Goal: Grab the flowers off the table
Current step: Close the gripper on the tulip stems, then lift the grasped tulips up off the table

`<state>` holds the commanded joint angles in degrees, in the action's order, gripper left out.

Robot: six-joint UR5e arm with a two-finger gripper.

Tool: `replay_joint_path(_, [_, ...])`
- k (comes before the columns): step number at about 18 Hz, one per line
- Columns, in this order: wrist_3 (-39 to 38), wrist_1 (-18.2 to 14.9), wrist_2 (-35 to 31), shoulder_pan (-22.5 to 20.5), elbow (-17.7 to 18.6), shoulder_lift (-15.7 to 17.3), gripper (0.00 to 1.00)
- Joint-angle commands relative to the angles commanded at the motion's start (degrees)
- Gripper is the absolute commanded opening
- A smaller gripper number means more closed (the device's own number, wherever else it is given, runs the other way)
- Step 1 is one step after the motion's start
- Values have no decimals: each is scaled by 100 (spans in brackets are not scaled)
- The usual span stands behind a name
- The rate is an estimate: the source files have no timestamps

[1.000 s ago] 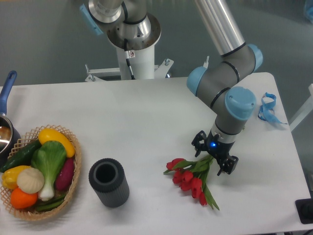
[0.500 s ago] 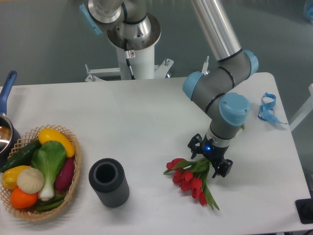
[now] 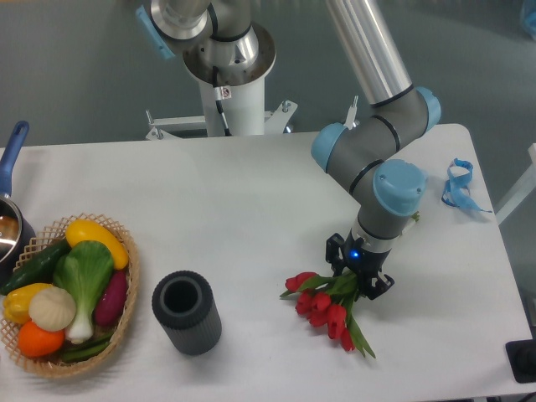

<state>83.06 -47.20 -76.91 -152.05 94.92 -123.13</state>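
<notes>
The red tulips (image 3: 322, 306) lie on the white table (image 3: 251, 201), near its front right, blooms toward the camera. Just behind them the gripper (image 3: 358, 276) has its fingers pinched in on the bunch at the leaves. Confirm a firm hold, then lift straight up so the stems do not slip.

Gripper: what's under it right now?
Under the gripper lie the flowers on the white table: red heads and leaves stick out toward the lower left. The stems where the fingers meet them are covered by the wrist, so contact cannot be seen.
</notes>
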Motion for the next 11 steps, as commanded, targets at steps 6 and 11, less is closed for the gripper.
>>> replay_joint_path(6, [-35, -44, 9, -17, -97, 87, 29])
replay_joint_path(11, [-53, -105, 70, -70, -158, 570, 25])
